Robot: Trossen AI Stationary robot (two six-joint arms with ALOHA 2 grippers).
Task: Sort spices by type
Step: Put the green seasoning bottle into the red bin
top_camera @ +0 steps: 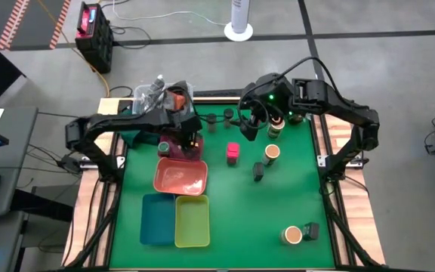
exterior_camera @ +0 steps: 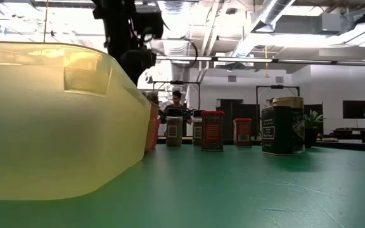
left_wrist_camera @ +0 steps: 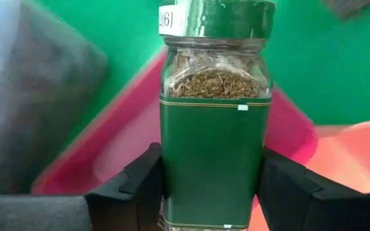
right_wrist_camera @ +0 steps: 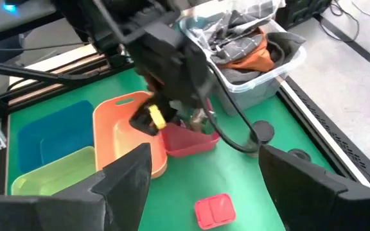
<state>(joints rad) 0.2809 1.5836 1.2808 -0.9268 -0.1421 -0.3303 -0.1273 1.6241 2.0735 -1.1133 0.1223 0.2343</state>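
In the left wrist view, a green-lidded jar (left_wrist_camera: pixel 214 128) is seen upright at the centre of the frame, clamped on both flanks by the two dark fingers (left_wrist_camera: pixel 130 192) of the left gripper (left_wrist_camera: pixel 214 192); the jaws are closed narrowly against its green label, and dried herb is visible through the clear glass above it. The jar is held above the magenta tray (left_wrist_camera: pixel 288 125), which is judged to be the compartment intended for this type, so the grip is presumably kept until the jar is lowered into it. In the high view, the left gripper (top_camera: pixel 174 143) is found left of centre, over the magenta tray (top_camera: pixel 196 149) and just above the salmon tray (top_camera: pixel 180 177); the teal tray (top_camera: pixel 157 219) and the yellow-green tray (top_camera: pixel 192 221) lie below these in the frame. The right gripper (top_camera: pixel 249 125) is held above the table at upper centre, its jaws standing wide and empty, as is confirmed in the right wrist view, where nothing lies between its fingers (right_wrist_camera: pixel 124 176). Unsorted spices remain on the green mat: a magenta box (top_camera: pixel 232 153) at centre, a tan-topped jar (top_camera: pixel 271 153) to its right, a small dark container (top_camera: pixel 258 171) below it, and another tan-topped jar (top_camera: pixel 292 235) at lower right. It is judged that sorting is at an early stage.
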